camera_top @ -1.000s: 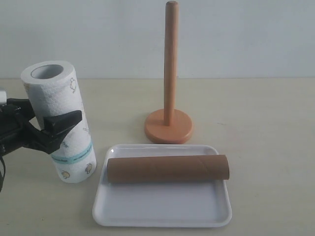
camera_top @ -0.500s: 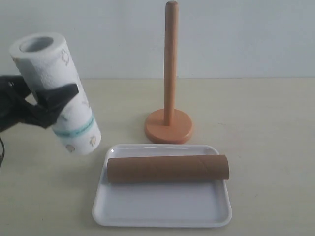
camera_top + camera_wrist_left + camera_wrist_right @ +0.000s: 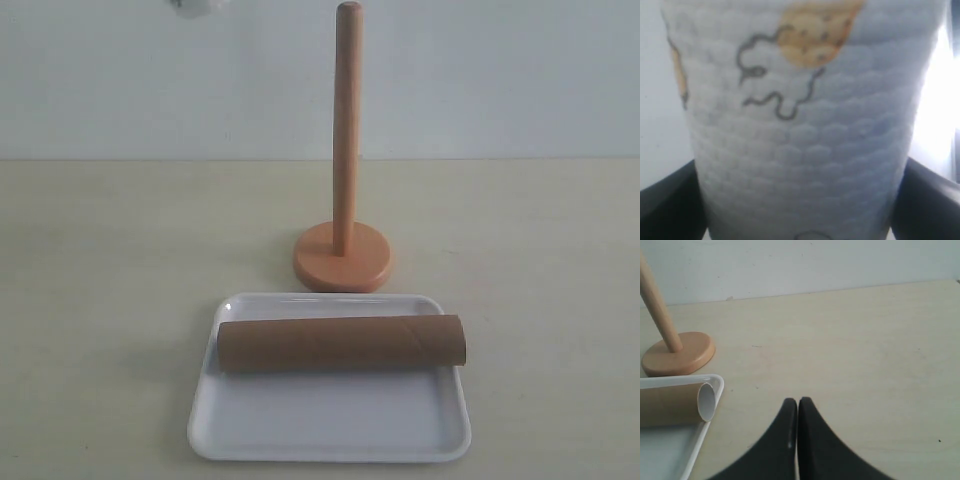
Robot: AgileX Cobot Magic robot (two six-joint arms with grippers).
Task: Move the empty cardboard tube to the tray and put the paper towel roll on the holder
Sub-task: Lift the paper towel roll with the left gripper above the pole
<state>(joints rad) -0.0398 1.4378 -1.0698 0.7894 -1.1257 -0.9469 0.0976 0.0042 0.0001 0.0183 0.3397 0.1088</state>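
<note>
My left tool [image 3: 797,205] grips the thick white embossed paper towel roll [image 3: 805,125]. Its two black fingers [image 3: 670,210] press against opposite sides of the paper, the jaws spread wide around the roll's girth. From the left wrist the roll fills almost the whole view. Its dimpled surface shows a yellow spotted animal print outlined in grey, with pale background on one side and bright light on the other. I cannot tell from this view where the roll hangs in relation to the stand.

On the pale beige worktop [image 3: 540,250] stands the light orange-brown wooden holder [image 3: 345,150], a tall thin dowel with a rounded top on a round disc base. The dowel is bare from base to tip. Just in front of the base, on the exterior camera's side, lies the flat white rectangular plastic tray [image 3: 330,440] with rounded corners and a low raised rim. The long plain brown cardboard tube [image 3: 340,343] rests on its side inside the tray. It lies along the tray's length in the half nearer the holder, its ends close to the tray's short sides.

My right tool [image 3: 798,407] is closed, its two black fingertips meeting, and it is poised over bare worktop. From the right wrist it sits to one side of the tray and apart from it. The tube's hollow open end lies at the tray's rounded corner, and the holder's base is just beyond. A plain white wall [image 3: 500,80] backs the scene
</note>
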